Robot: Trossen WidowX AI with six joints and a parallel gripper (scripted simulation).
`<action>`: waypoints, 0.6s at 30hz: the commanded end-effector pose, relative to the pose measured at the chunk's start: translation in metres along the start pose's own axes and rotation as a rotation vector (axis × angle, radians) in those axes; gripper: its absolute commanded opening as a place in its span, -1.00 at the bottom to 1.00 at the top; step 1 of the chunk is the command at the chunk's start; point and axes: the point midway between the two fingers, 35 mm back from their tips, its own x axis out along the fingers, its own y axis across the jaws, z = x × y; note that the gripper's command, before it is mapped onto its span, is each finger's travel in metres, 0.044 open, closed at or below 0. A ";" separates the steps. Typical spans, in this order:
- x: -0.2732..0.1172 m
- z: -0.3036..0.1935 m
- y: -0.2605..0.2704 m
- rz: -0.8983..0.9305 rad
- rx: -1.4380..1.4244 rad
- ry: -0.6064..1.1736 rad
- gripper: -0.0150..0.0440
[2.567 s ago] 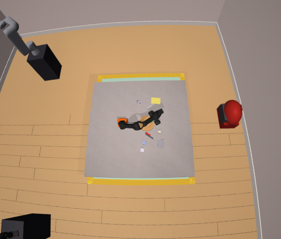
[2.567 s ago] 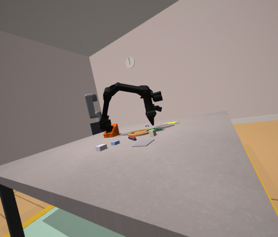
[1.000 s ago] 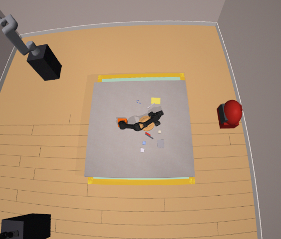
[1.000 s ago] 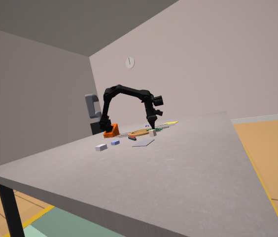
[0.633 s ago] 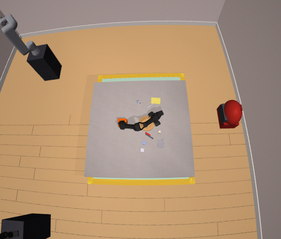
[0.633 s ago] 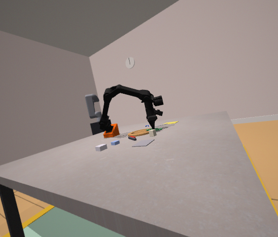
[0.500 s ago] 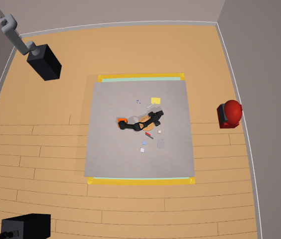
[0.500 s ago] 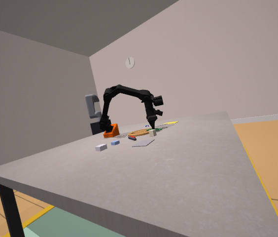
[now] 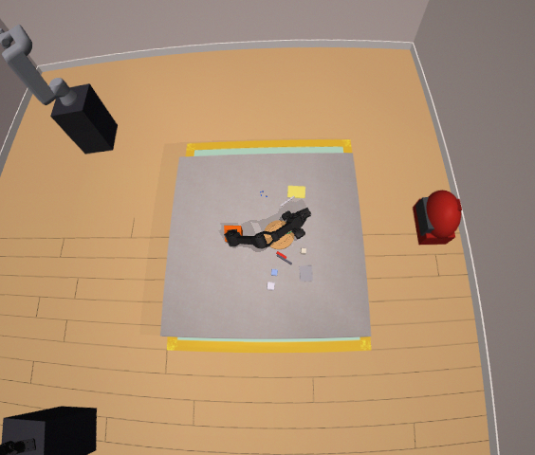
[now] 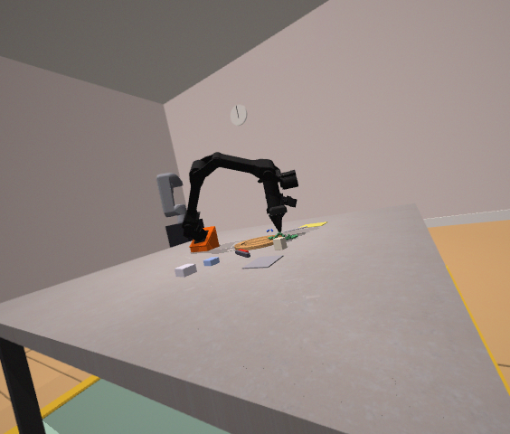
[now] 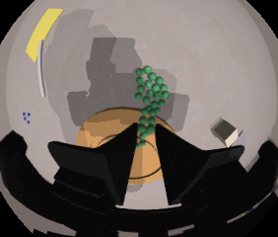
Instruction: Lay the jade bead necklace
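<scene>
The round wooden bead board (image 9: pixel 280 242) (image 10: pixel 246 244) (image 11: pixel 92 129) lies flat on the table, with ring grooves in its top. My gripper (image 10: pixel 279 231) (image 11: pixel 146 126) points down over the board's edge on the far side from the arm's base. It is shut on part of the jade bead necklace (image 10: pixel 291 236) (image 11: pixel 152 76). The held beads are slightly raised, and a few hang between the fingers over the board. The rest of the green strand trails past the rim in a bunched loop on the table. In the top view the arm hides most of the necklace.
A cream block (image 9: pixel 303 251) (image 10: pixel 279 244) (image 11: pixel 232 136) stands near the board. A red and dark tool (image 9: pixel 281 255), a grey pad (image 9: pixel 305 273), a blue block (image 9: pixel 274 272) and a white block (image 9: pixel 270 285) lie nearby. A yellow pad (image 9: pixel 296 191) (image 11: pixel 45 29) and small blue pieces lie on the other side.
</scene>
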 end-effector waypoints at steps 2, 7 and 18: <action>-0.005 0.000 0.000 0.002 0.010 -0.009 -0.49; -0.005 -0.012 0.007 0.002 0.009 -0.008 -0.49; -0.004 -0.042 0.023 0.003 0.007 -0.007 -0.49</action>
